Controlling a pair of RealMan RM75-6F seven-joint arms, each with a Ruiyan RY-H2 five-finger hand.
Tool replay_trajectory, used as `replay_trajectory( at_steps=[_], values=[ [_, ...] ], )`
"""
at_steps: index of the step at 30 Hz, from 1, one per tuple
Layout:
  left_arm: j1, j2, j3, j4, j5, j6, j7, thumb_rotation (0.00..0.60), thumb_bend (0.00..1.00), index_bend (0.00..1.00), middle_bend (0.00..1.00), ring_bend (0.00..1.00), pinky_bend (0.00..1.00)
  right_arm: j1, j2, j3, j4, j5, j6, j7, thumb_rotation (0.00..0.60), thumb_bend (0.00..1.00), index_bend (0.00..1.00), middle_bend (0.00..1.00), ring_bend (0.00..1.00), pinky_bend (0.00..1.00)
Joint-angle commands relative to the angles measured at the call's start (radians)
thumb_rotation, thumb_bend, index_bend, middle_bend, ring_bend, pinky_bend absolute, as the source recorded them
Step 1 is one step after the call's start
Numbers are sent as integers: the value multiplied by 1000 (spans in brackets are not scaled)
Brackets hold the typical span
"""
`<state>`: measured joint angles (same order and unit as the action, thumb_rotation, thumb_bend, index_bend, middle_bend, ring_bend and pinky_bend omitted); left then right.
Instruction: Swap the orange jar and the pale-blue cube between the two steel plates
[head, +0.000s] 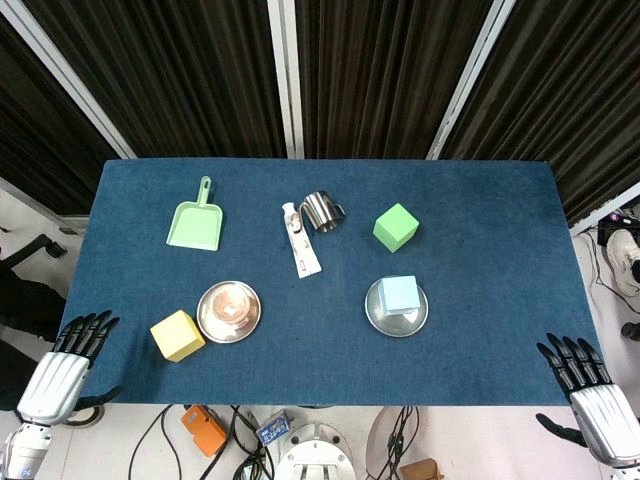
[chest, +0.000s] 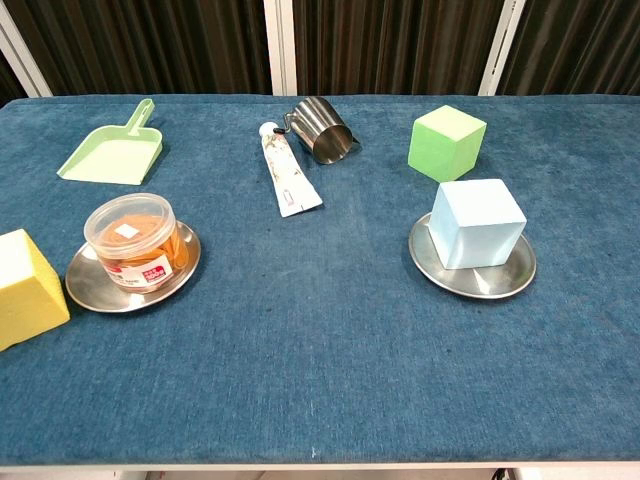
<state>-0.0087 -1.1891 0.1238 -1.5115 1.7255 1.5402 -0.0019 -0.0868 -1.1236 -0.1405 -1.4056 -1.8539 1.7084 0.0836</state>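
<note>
The orange jar (head: 229, 309) (chest: 133, 241) stands upright on the left steel plate (head: 209, 327) (chest: 88, 290). On the right steel plate (head: 385, 322) (chest: 505, 278) sits the pale-blue cube (head: 398, 293) (chest: 476, 223). My left hand (head: 70, 362) hangs off the table's front left corner, fingers spread, holding nothing. My right hand (head: 588, 387) hangs off the front right corner, also with fingers apart and empty. Neither hand shows in the chest view.
A yellow cube (head: 177, 335) (chest: 25, 288) lies just left of the jar's plate. Behind are a green dustpan (head: 195, 221) (chest: 110, 153), a white tube (head: 300, 240) (chest: 286, 179), a steel cup (head: 321, 211) (chest: 323, 130) and a green cube (head: 395, 227) (chest: 446, 143).
</note>
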Motion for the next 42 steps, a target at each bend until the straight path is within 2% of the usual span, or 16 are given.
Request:
replay_trajectory(
  at_steps=[1,5,8,12,15,17,20,24,27,31,37,39,42],
  values=[
    [-3,-8,2,3,13,4,0,600,66,0,0,0,71,0,1,-1,1,-4,3,0,597,96,0,0,0,0],
    [-23,-26,4,7,42,-8,-14,600,66,0,0,0,71,-2,2,0,1,-2,9,5,597,96,0,0,0,0],
    [-58,-34,-3,-33,77,-32,2,600,66,0,0,0,71,-2,2,2,-1,5,4,5,597,96,0,0,0,0],
    [-123,-70,-37,-154,118,-74,33,600,66,0,0,0,71,0,-1,4,-5,9,-3,-4,597,95,0,0,0,0],
    [-180,-102,-82,-268,90,-157,100,600,66,0,0,0,71,3,-1,5,-8,14,-12,-8,596,96,0,0,0,0],
    [-214,-129,-119,-328,44,-219,183,600,66,0,0,0,71,4,-1,7,-10,20,-15,-8,595,96,0,0,0,0],
    [-273,-209,-201,-377,-98,-331,366,600,66,0,0,0,71,7,2,10,-13,29,-23,-4,596,96,0,0,0,0],
    [-338,-302,-286,-360,-325,-424,522,600,66,0,0,0,71,10,7,13,-15,38,-28,8,597,95,0,0,0,0],
    [-373,-351,-325,-324,-471,-442,621,600,66,0,0,0,71,9,12,15,-14,43,-24,20,598,95,0,0,0,0],
    [-401,-382,-336,-295,-604,-440,697,600,66,0,0,0,71,7,16,18,-11,48,-18,35,598,96,0,0,0,0],
    [-436,-411,-330,-272,-719,-417,762,600,70,21,8,7,84,4,16,18,-6,45,-10,41,597,96,0,0,0,0],
    [-446,-430,-331,-258,-737,-397,770,600,88,76,54,57,141,3,16,17,-5,44,-6,43,598,96,0,0,0,0],
    [-456,-459,-332,-238,-748,-368,767,600,136,229,207,197,275,1,17,18,-3,44,0,50,598,96,0,0,0,0]
  ],
)
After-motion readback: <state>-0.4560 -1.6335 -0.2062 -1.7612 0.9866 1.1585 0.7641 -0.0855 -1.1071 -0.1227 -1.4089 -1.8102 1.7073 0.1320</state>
